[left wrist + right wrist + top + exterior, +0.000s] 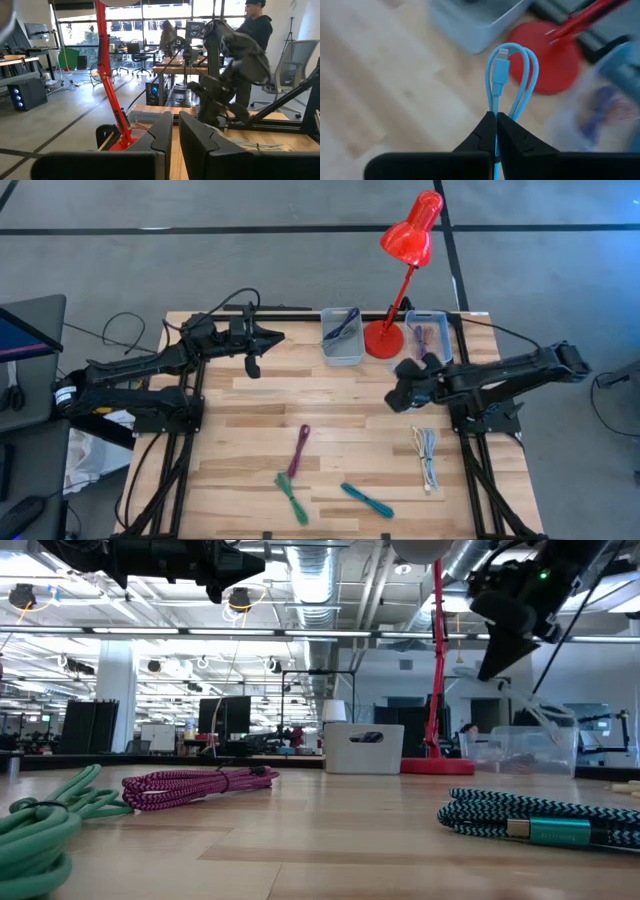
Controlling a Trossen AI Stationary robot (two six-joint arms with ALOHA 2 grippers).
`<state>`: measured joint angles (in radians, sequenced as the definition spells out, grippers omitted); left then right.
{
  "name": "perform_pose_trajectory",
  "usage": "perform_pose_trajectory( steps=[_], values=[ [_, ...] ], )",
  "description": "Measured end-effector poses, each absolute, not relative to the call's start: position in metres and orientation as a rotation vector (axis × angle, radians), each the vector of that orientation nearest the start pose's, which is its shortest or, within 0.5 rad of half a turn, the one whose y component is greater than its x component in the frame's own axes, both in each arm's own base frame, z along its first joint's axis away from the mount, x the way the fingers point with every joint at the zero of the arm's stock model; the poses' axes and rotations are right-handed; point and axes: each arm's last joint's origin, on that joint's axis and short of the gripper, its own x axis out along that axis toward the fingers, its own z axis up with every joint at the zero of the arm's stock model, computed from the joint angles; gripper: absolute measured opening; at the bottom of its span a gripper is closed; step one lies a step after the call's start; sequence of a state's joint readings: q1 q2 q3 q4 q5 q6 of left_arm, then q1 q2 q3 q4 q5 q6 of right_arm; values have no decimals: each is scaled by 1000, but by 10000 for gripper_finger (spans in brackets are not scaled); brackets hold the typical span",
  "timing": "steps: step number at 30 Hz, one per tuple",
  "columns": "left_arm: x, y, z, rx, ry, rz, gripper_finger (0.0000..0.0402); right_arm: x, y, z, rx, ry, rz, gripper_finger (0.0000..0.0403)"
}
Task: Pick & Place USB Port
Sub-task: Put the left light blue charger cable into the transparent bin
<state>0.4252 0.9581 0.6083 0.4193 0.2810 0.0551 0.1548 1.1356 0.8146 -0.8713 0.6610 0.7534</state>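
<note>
— How many cables, and which one is in play?

— Six outside the bins. A light blue cable (pixel 512 75) is pinched in the right gripper (pixel 496 125), whose fingers are pressed together on it; it loops up past the fingertips, its pale plug hanging down inside the loop, held in the air near the red lamp (pixel 400 275) base and the two clear bins. Five lie on the table (pixel 250 430): a magenta cable (pixel 299 450), a green cable (pixel 291 496), a teal cable (pixel 366 500), a white cable (pixel 427 457) and another light blue cable.

— And the bins?

— A left bin (pixel 342 337) and a right bin (pixel 428 333) flank the lamp — each holds a dark purplish cable.

— The other arm?

— The left gripper (pixel 252 366) hovers over the table's far left, fingers nearly together, holding nothing.
</note>
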Motion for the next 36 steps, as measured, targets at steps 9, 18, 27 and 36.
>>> perform_pose_trajectory(
  steps=[9, 18, 27, 36],
  values=[
    [198, 81, 299, 79, -61, 146, 33, 168, -25, 259, 60, 816, -990, 0],
    [198, 81, 299, 79, -61, 146, 33, 146, -63, 273, -16, 843, -1137, 0],
    [199, 81, 299, 78, -61, 146, 33, 143, -104, 280, -45, 816, -1154, 0],
    [199, 81, 299, 72, -62, 145, 33, 128, -139, 255, 27, 917, -1186, 0]
  ],
)
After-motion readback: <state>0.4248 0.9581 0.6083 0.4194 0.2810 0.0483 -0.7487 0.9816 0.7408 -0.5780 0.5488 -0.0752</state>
